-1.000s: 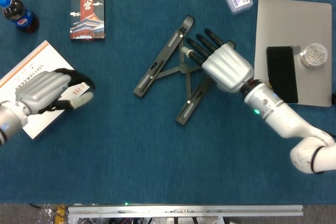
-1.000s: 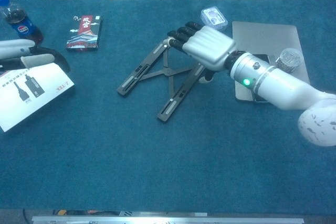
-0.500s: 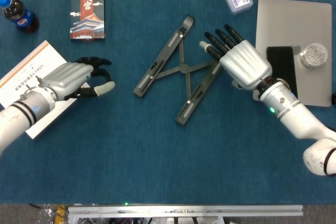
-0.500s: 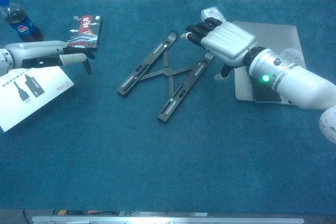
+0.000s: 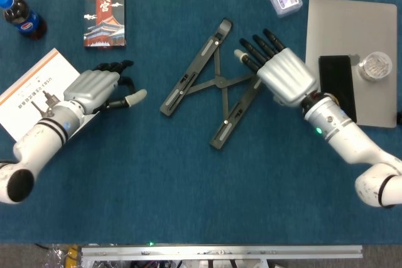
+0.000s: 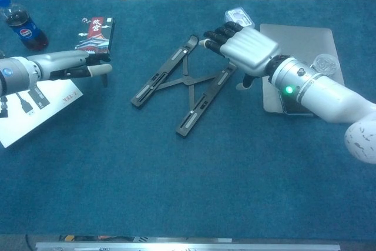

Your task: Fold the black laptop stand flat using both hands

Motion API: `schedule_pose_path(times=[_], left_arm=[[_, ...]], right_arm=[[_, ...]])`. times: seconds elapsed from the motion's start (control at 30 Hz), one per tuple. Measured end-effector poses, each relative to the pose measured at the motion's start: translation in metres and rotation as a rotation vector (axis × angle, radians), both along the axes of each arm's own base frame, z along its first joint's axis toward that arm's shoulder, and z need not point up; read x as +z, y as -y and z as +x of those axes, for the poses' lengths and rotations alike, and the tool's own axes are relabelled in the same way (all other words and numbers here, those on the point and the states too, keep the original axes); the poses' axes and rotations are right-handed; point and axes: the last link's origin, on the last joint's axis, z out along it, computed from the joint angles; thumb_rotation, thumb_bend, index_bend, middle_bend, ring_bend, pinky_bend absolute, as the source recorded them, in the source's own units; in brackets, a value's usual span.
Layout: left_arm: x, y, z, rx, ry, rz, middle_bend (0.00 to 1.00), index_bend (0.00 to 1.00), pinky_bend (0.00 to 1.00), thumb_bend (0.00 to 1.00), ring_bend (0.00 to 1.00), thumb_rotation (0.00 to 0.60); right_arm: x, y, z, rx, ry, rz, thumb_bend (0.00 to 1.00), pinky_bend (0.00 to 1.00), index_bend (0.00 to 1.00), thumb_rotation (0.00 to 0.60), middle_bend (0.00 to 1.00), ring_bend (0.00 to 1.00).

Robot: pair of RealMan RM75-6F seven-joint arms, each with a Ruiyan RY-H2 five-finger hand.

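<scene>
Fingers: right hand (image 5: 286, 75) has its fingers (image 5: 257, 46) stretched out and spread over the upper end of the stand's right bar, gripping nothing; whether they touch it, I can't tell. Left hand (image 5: 100, 88) hangs in the left-middle of the head view, fingers loosely parted, nothing in them, well apart from the stand.
Stand: black laptop stand (image 5: 210, 83) lies in the centre of the frame on the blue surface (image 5: 188, 186), two long bars set roughly parallel, joined by thin crossing links.
Handling: looks like rigid, light metal or plastic bars on stiff hinges. It should slide on the cloth if pushed from one side only, so each hand wants one bar, pressing the pair together.
Where to take hold: I'd say the outer edges of the bars, near mid-length, clear of the crossing links where fingers could get pinched.
Risk: thin links may bind if the bars are squeezed unevenly.
Around it: laptop (image 5: 352, 61) and phone (image 5: 337, 88) at right, card box (image 5: 104, 18) and bottle (image 5: 22, 17) upper left, booklet (image 5: 34, 101) under the left arm.
</scene>
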Motion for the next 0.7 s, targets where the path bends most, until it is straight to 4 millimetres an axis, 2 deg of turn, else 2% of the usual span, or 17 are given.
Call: schedule_pose_path(times=[0.47,0.7], left_arm=[[-0.025,-0.002,0.015,0.137,0.018,0.057,0.0,0.37,0.0,0.2,0.0,0.0],[-0.037,-0.003,0.021,0.147,0.009,0.05,0.0,0.36,0.0,0.2,0.0,0.0]], right_arm=[[-0.017,-0.013,0.011,0.109,0.007,0.035,0.0,0.0,0.0,0.6,0.0,0.0],[-0.023,-0.015,0.008,0.122,-0.011,0.047,0.0,0.0,0.0,0.6,0.0,0.0]])
